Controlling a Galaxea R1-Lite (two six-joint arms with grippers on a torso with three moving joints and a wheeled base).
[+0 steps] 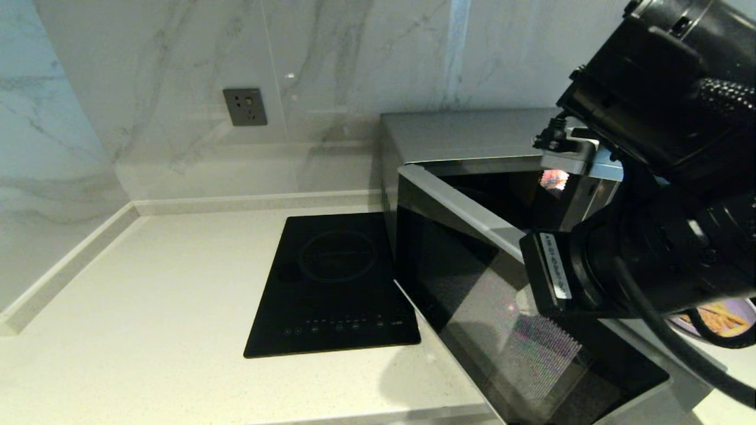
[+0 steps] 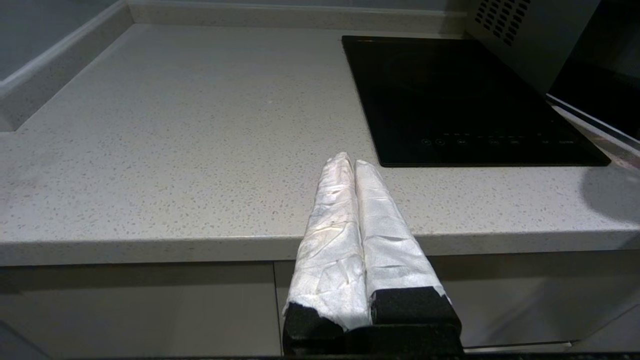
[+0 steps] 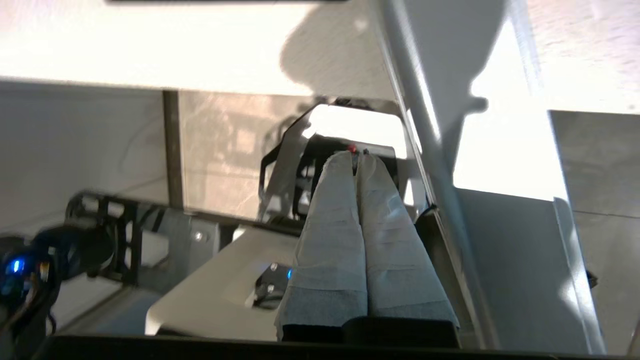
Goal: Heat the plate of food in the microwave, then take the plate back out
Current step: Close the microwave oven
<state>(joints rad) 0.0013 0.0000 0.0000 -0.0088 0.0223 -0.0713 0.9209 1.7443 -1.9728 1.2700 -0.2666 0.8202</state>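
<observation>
Microwave door open, plate of food outside at the tabletop's right.

My right claw is pinched empty; left claw likewise. The plate looks light, stiff, slippery: grip its rim.

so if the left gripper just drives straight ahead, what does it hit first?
Probably nothing soon: the shut left gripper points over bare counter, beside the hob. The wall upstand looks first in line; depth unclear.
</observation>
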